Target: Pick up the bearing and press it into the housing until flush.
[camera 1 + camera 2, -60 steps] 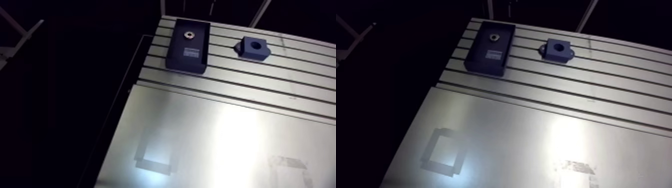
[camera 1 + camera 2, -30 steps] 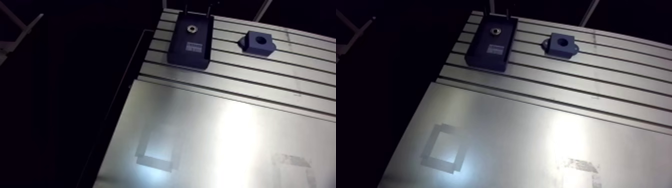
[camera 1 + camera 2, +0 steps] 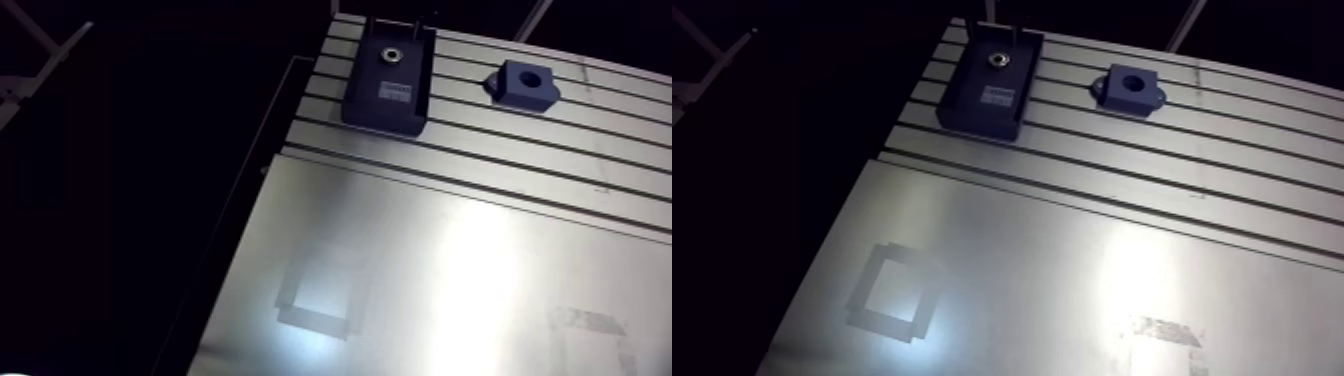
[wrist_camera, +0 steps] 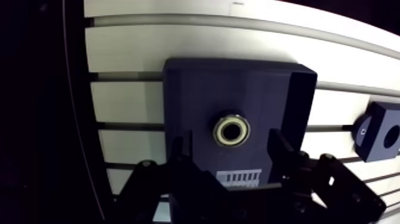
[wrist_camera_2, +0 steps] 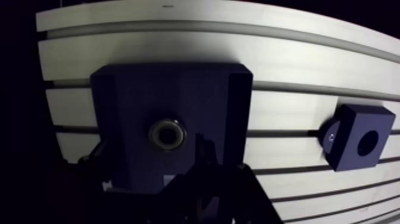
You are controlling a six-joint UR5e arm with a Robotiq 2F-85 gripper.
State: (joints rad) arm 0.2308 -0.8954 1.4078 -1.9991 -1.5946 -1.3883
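Claw wide open, empty, straddling bearing in dark tray

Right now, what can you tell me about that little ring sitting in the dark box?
The bearing is a small round ring, metallic-looking, with a pale outer band, a darker inner band and a dark hole through its middle. It lies flat, hole facing up, on the floor of a dark blue tray on the slotted table, near a small pale label. The gripper hovers over it, open, one finger to each side; neither appears to touch it.
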